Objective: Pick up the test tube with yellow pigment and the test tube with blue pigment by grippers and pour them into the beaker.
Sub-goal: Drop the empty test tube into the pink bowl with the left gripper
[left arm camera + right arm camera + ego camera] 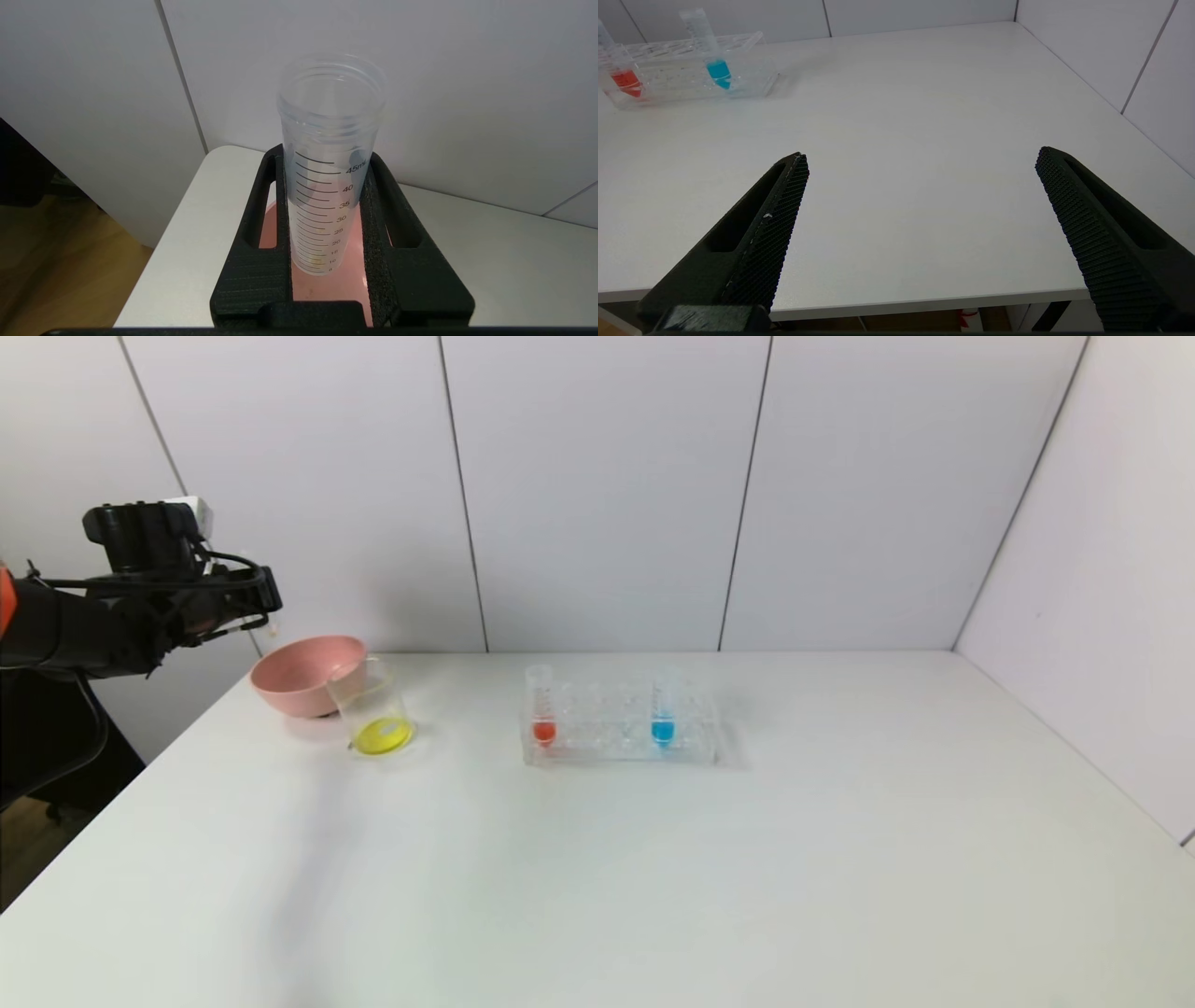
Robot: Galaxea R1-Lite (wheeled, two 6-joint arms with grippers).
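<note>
My left gripper [268, 607] is raised above the table's far left corner, over the pink bowl [299, 683]. In the left wrist view the left gripper [325, 158] is shut on a clear graduated test tube [329, 116]. This tube holds only faint yellow traces, and the bowl [327, 291] shows beneath it. The beaker [372, 705] stands right of the bowl with yellow liquid [382, 736] in its bottom. The test tube with blue pigment [663, 709] stands upright in the clear rack [611, 749]; it also shows in the right wrist view [712, 56]. My right gripper [922, 161] is open and empty at the table's near edge.
A tube with orange-red liquid [541, 709] stands at the left end of the rack [677, 86]. The white table [653, 877] is bounded by white wall panels at the back and right. Its left edge drops off beside the bowl.
</note>
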